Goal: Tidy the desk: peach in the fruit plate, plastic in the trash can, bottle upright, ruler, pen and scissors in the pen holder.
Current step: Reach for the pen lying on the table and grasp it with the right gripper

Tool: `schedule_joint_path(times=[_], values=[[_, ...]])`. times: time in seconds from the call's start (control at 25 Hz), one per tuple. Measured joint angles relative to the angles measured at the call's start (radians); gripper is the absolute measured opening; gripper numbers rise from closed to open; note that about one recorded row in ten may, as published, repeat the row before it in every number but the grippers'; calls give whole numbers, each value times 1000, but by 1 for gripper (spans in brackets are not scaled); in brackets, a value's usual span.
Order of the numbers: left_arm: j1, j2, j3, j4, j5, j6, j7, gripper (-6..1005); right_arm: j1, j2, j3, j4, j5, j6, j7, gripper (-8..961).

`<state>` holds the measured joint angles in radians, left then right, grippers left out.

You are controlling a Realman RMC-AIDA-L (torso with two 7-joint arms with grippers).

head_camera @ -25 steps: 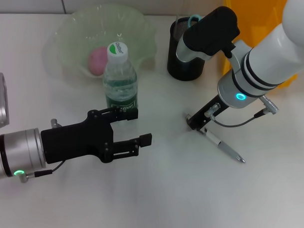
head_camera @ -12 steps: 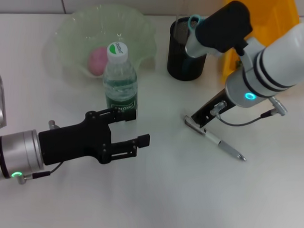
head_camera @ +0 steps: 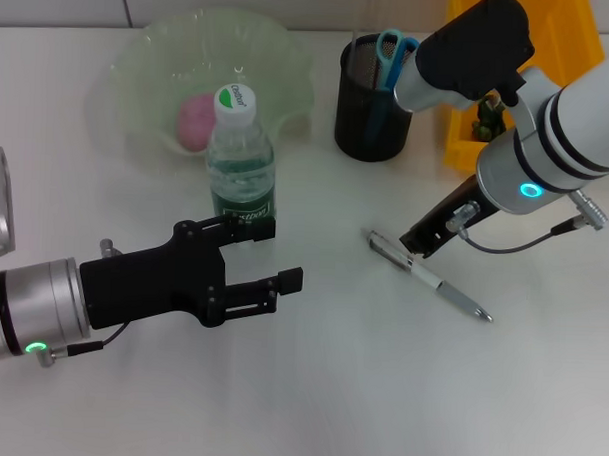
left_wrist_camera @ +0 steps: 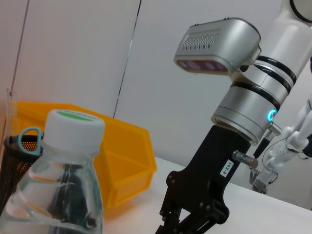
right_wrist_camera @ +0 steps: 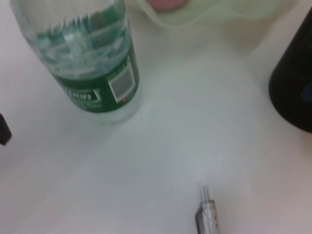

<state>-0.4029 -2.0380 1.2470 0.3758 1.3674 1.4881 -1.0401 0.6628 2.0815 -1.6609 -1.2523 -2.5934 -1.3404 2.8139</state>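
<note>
Pen (head_camera: 430, 276): it lay flat on your desk (head_camera: 309, 388), just beside the right gripper (head_camera: 416, 243).
Right fingers: they were nearly closed.
Left gripper (head_camera: 269, 251): its fingers stood wide, near the upright bottle (head_camera: 241, 156).
Peach (head_camera: 196, 120): it sat in the fruit plate (head_camera: 281, 47).
Scissors (head_camera: 394, 49): they stood in the pen holder (head_camera: 368, 115).

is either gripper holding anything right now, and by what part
Nothing is held. The left gripper is open beside the bottle; the pen lies on the desk by the right gripper.
</note>
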Motion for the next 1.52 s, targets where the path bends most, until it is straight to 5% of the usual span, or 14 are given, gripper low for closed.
schedule_joint_path(times=[0.16, 0.36, 0.64, 1.52], values=[[4, 0, 0, 0, -1, 1, 0, 756, 8, 3, -12, 3, -16, -30, 5, 123], [5, -1, 0, 0, -1, 3, -2, 756, 5, 6, -31, 3, -16, -49, 6, 331], [6, -3, 0, 0, 4, 3, -6, 756, 2, 6, -48, 5, -18, -65, 6, 412], [6, -8, 0, 0, 5, 1, -4, 756, -4, 5, -81, 17, -56, -63, -28, 393]])
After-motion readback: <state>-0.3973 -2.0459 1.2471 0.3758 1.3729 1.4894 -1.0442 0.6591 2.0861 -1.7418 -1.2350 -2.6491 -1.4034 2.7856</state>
